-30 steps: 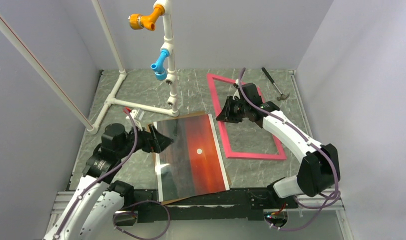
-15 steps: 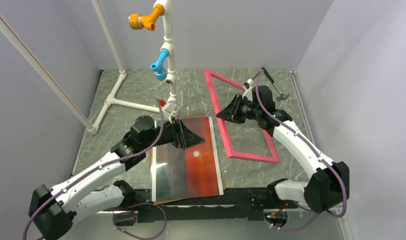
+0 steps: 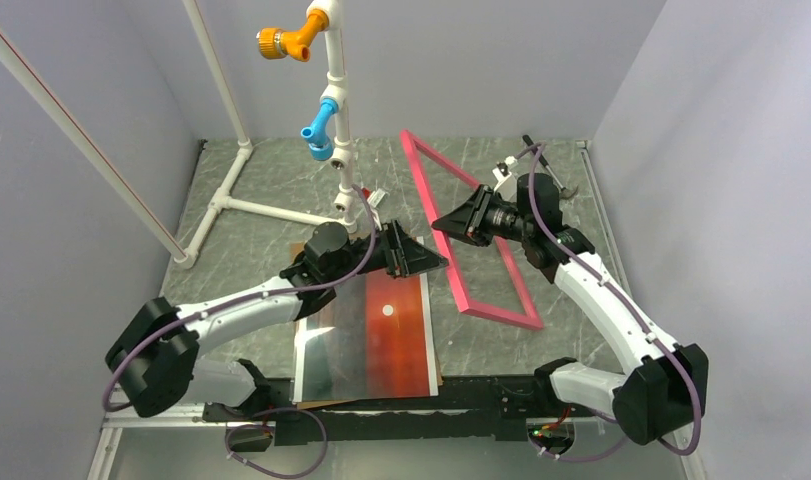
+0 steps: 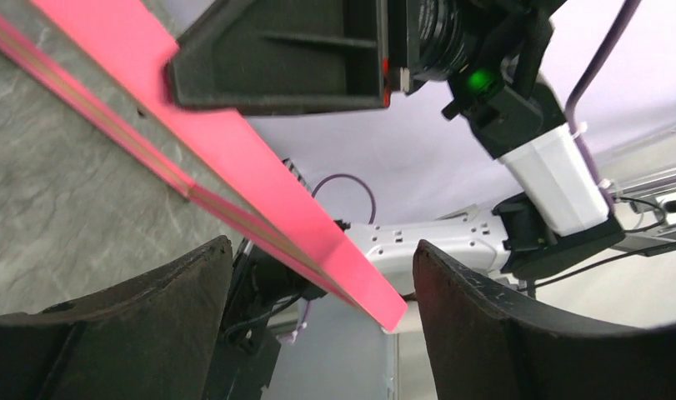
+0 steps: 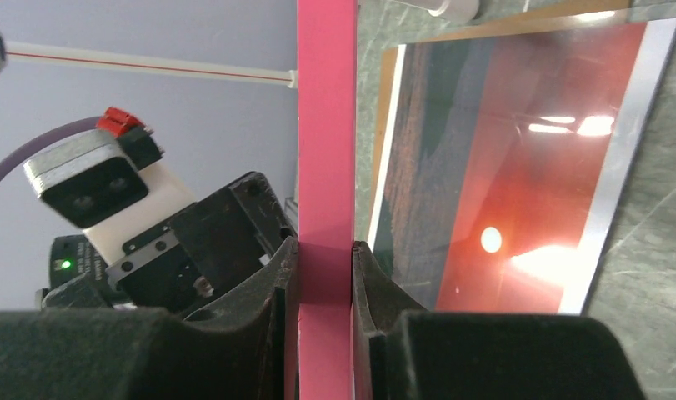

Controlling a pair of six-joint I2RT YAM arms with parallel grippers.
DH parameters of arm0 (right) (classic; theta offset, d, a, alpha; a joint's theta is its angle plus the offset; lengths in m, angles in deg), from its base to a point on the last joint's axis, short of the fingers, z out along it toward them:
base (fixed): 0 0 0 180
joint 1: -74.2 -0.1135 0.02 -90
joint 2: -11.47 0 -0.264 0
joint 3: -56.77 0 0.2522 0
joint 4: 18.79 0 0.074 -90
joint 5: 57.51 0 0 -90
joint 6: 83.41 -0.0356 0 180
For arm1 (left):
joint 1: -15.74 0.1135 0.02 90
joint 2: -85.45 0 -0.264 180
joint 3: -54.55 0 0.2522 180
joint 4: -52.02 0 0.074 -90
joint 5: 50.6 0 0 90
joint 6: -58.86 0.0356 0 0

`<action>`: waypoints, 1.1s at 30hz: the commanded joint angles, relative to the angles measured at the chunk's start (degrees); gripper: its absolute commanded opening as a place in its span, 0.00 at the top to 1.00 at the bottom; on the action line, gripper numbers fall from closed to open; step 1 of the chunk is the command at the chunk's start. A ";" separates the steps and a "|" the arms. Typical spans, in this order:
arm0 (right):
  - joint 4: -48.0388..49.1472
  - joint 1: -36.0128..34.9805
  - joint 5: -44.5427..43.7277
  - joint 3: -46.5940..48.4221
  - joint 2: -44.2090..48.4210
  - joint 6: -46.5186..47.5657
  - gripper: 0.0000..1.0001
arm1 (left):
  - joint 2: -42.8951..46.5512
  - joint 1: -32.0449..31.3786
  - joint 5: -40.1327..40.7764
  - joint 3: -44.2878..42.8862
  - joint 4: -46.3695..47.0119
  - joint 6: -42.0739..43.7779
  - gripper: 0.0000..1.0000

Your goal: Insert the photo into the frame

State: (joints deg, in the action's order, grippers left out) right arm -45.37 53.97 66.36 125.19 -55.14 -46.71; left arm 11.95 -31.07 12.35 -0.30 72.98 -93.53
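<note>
The right gripper (image 5: 324,258), pinching the frame (image 3: 421,185), has tipped it up at 2 o'clock from the photo (image 3: 381,330), and the spread left gripper (image 4: 322,250) has arrived, likely to help.

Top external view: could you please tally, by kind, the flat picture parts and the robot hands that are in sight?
Frame: 1
Photo: 1
Brown backing panel: 1
Robot hands: 2 (left hand, right hand)
Total: 5
</note>
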 commanded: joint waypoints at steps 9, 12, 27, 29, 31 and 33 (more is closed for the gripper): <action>9.41 2.23 4.77 -2.31 4.17 -8.41 1.00 | -10.29 -1.53 -0.34 -8.13 14.45 -5.18 0.41; 10.02 2.85 5.64 -2.28 4.47 -9.14 1.00 | -11.70 -1.53 -0.58 -8.52 14.88 -5.84 0.58; -10.64 5.17 -3.22 10.90 3.86 9.48 0.33 | -8.25 -1.71 0.37 -14.57 -4.14 3.08 1.00; -14.56 5.37 -5.93 14.02 3.75 12.42 0.19 | -7.18 -1.73 1.11 -17.49 -11.44 6.13 1.00; -18.03 5.59 -8.51 17.26 3.32 14.86 0.10 | -6.65 -1.74 2.03 -20.76 -18.85 8.91 1.00; -21.71 5.94 -10.51 20.75 2.58 16.83 0.06 | -6.70 -1.71 2.82 -24.42 -26.63 11.05 1.00</action>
State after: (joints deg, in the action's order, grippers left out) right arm -58.22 59.28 61.97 139.11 -51.97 -36.94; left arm 2.53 -32.91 12.28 -17.48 61.31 -94.08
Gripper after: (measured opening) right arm 0.908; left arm 0.363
